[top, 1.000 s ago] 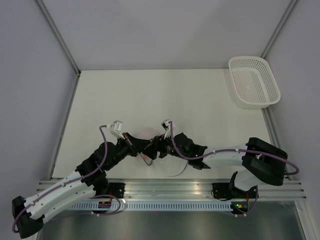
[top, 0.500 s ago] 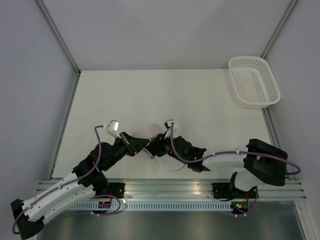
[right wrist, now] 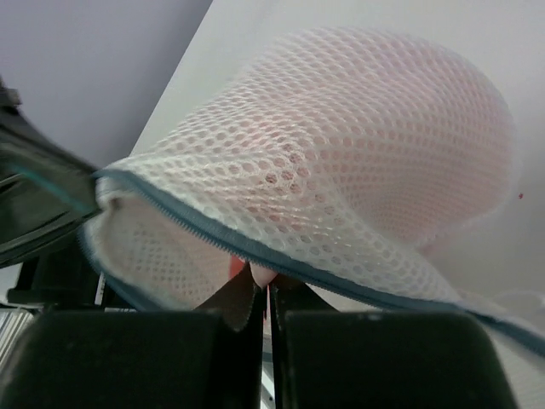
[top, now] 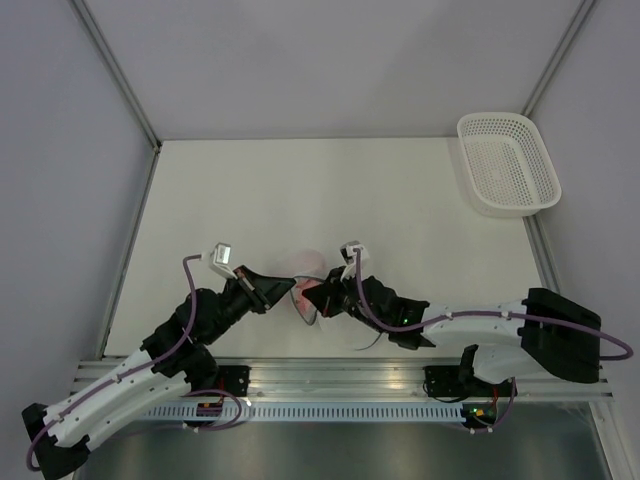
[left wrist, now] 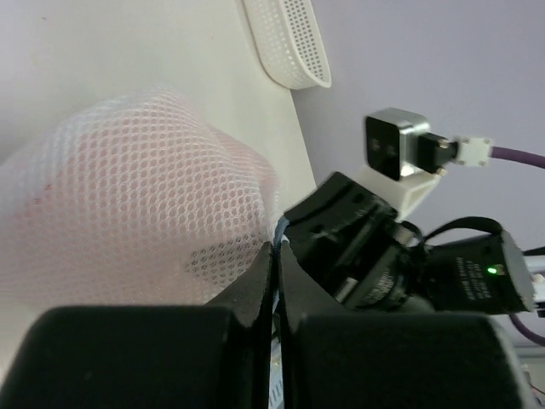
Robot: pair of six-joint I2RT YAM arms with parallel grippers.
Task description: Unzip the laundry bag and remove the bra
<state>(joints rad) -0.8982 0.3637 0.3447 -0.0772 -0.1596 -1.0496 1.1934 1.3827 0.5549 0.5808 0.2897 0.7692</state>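
Observation:
The laundry bag (top: pixel 308 266), white mesh with a grey-blue zipper rim, hangs between my two grippers near the table's front edge. My left gripper (top: pixel 293 291) is shut on the zipper rim (left wrist: pixel 278 232), and the mesh (left wrist: pixel 128 196) bulges to its left. The bag (right wrist: pixel 358 145) gapes open in the right wrist view, with pink showing through the mesh. My right gripper (right wrist: pixel 263 285) reaches in under the zipper edge. It is shut on a small fold of the salmon-pink bra (right wrist: pixel 262 274). From above, my right gripper (top: pixel 309 297) sits a small gap to the right of the left one.
A white perforated basket (top: pixel 500 208) stands at the back right corner, and its wall (left wrist: pixel 289 43) shows in the left wrist view. The right arm's camera (left wrist: pixel 396 145) is close in front of my left fingers. Part of the bag's zipper rim lies under the right forearm.
My right gripper has gone from open to shut, pinching the pink fabric inside the bag's mouth. Both wrists have shifted slightly, the left one back to the left, and the bag's opening is pulled wider.

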